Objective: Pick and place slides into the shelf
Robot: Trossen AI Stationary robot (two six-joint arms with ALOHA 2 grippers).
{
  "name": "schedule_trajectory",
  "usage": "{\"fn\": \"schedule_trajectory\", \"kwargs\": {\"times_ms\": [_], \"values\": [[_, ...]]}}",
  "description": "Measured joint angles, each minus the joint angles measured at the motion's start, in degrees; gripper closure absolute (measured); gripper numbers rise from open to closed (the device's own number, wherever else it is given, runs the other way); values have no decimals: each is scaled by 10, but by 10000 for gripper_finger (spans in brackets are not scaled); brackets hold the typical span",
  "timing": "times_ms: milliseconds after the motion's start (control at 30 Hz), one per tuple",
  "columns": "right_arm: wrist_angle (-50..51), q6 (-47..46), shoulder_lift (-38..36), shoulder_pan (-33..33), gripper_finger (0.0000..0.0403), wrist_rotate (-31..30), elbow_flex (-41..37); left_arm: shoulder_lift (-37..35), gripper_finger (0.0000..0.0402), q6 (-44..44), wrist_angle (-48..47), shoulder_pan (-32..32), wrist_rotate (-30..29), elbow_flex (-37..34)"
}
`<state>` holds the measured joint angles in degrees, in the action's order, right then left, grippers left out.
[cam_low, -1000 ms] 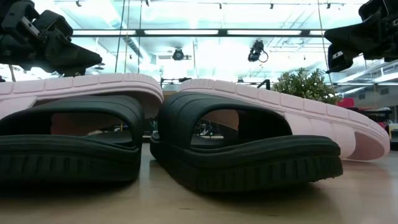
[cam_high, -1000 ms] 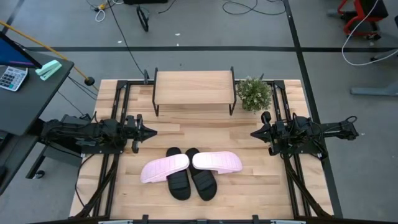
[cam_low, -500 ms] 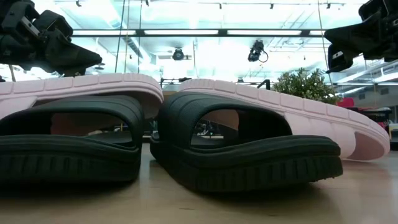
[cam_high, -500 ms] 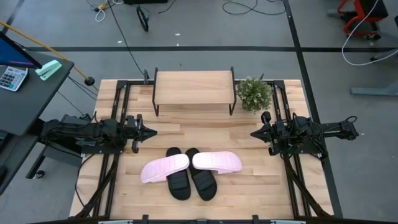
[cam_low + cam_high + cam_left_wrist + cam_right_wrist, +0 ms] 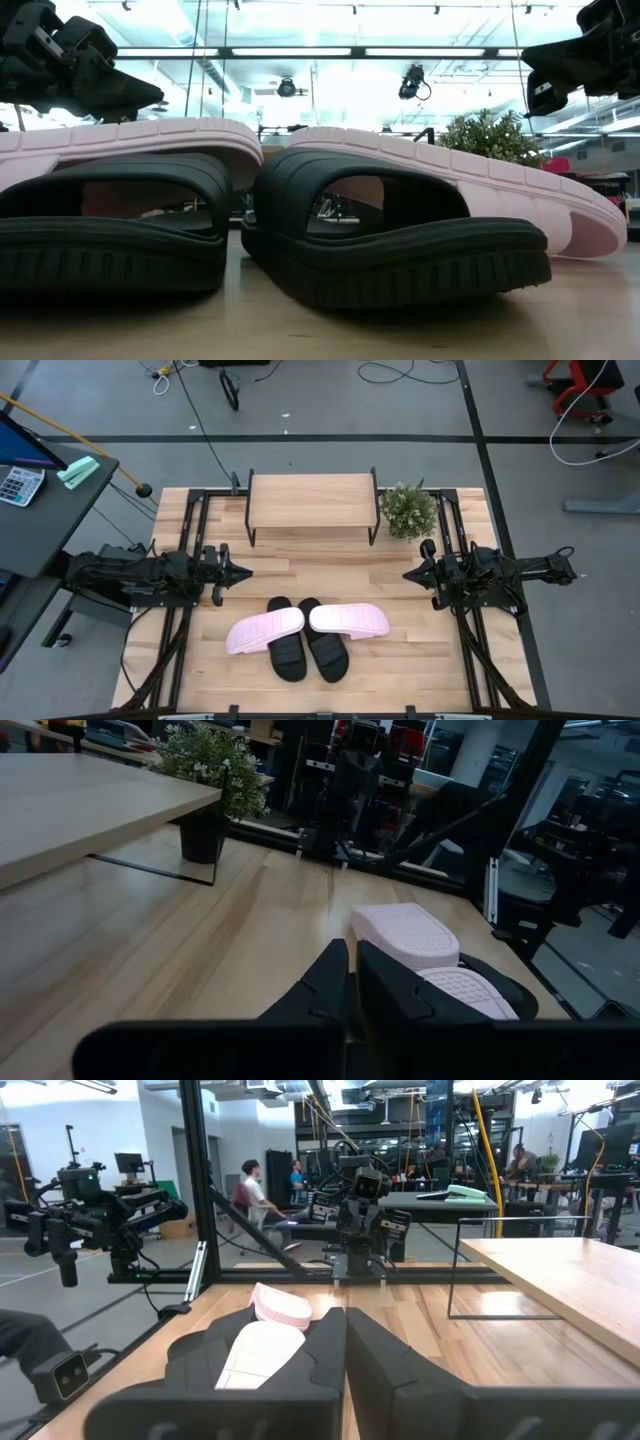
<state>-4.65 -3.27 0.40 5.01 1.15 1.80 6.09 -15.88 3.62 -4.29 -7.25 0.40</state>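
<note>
Both my left end effector and right end effector hover closed and empty; the slides look light, probably foamy, best pinched at the strap.

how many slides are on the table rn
4: two pale pink slides side by side mid-table, and two black slides partly tucked under them toward the front edge. None on the shelf.
</note>
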Motion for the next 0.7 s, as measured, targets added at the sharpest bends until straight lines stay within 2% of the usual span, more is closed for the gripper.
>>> {"fn": "schedule_trajectory", "kwargs": {"times_ms": [300,700], "values": [[0,0,0,0,386,0,0,0,361,0,0,0,0,0],[0,0,0,0,386,0,0,0,373,0,0,0,0,0]]}}
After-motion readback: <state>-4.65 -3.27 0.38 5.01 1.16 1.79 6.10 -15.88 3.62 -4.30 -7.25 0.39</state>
